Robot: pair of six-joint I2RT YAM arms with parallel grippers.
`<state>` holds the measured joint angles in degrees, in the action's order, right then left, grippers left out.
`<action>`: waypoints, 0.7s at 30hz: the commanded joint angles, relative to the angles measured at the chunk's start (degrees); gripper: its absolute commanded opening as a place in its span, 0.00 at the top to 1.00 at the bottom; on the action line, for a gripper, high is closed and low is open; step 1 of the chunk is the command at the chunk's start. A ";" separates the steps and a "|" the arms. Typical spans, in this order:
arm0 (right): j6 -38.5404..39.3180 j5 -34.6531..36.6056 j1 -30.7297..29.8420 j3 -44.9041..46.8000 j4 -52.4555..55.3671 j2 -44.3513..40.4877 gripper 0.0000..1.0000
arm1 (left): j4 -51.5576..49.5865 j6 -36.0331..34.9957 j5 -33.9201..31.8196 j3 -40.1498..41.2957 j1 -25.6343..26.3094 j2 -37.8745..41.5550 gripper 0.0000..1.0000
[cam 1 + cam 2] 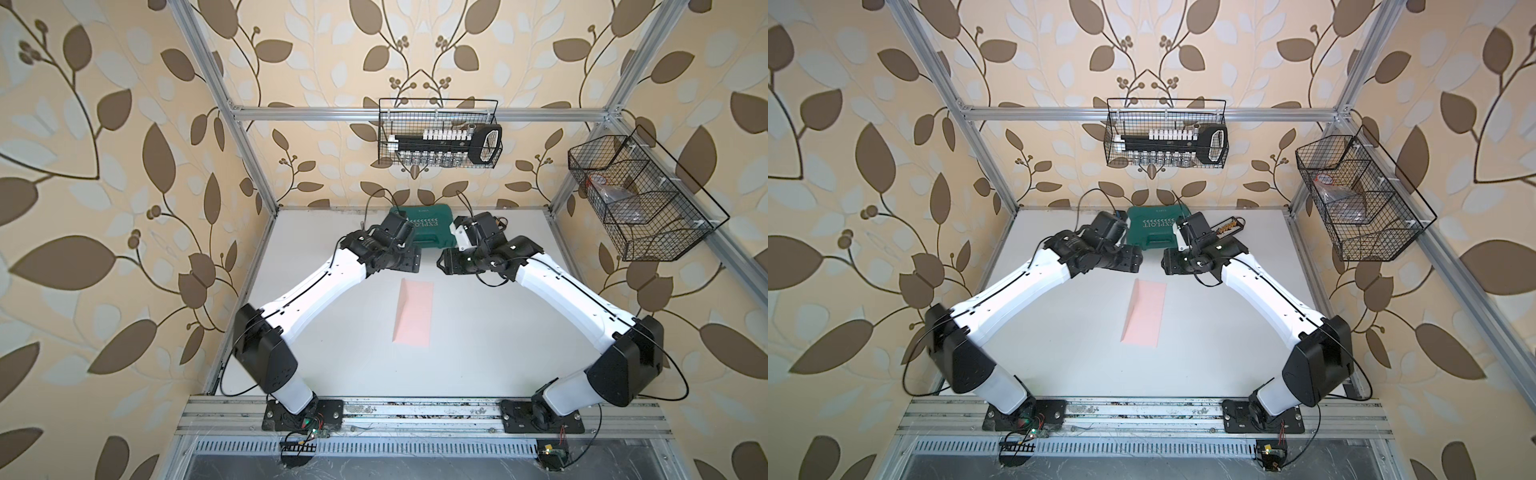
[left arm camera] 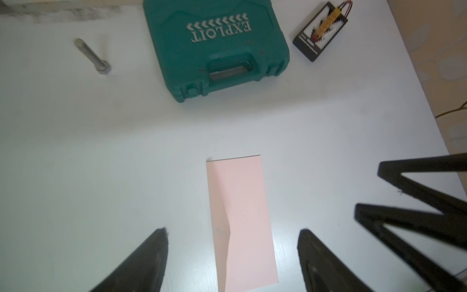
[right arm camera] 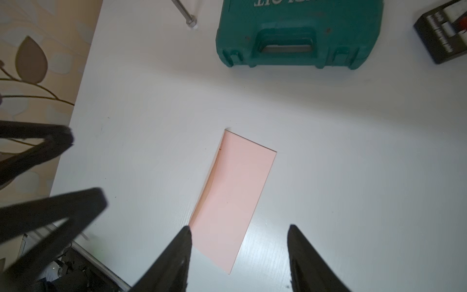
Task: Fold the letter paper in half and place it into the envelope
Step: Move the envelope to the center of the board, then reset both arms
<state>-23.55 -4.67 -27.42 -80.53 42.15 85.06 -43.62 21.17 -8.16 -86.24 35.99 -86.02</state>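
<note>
In both top views I see the envelope (image 1: 412, 311) (image 1: 1144, 312) lying flat on the white table (image 1: 332, 365), about midway between the 2 arms, its long edges running away from the arm bases. The left gripper (image 1: 405, 259) and the right gripper (image 1: 449, 262) hang above the table beyond its far short end, facing each other, apart from it. Behind them lies a green case (image 1: 1154, 230).

From the left wrist camera, the left gripper's 2 fingers (image 2: 151, 252) are spread wide with nothing between them, and the envelope lies on the table below the gap. Its pointed flap is folded over along 1 long edge. The right gripper's fingers are also spread here. The green case, a bolt (image 2: 92, 55) and a small black box (image 2: 319, 32) lie farther off.

From the right wrist camera, the right gripper's fingers (image 3: 174, 252) stand apart and grip nothing. The envelope lies slantwise below them, 1 fingertip overlapping its corner in this view. They do not touch.
</note>
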 commanded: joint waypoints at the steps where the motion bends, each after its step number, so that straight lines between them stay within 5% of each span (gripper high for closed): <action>1: 4.15 -1.55 4.05 1.57 1.47 -6.08 0.39 | 0.45 2.52 -9.11 8.83 -6.76 13.04 0.10; 4: 5.38 -3.02 8.20 6.16 0.29 -12.32 0.37 | 6.74 4.05 -13.56 21.79 -12.57 24.28 0.03; 10: 5.97 -3.15 12.89 16.41 -1.71 -21.88 0.35 | 8.36 8.06 -24.95 36.84 -13.58 37.59 0.01; 19: 6.99 6.91 13.18 27.06 -5.67 -30.55 0.30 | 13.91 1.77 -35.27 48.22 -13.66 34.80 0.01; 20: 7.53 7.97 13.14 28.20 -6.58 -31.55 0.26 | 15.11 1.71 -36.42 48.91 -13.66 33.60 0.01; 21: 8.77 9.39 13.13 29.72 -7.43 -32.84 0.10 | 17.46 1.78 -37.69 49.96 -13.75 32.46 0.01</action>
<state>-17.67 -0.36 -14.44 -53.19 38.22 54.94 -32.36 24.97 -39.79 -37.54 22.15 -51.96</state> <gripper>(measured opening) 0.804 0.989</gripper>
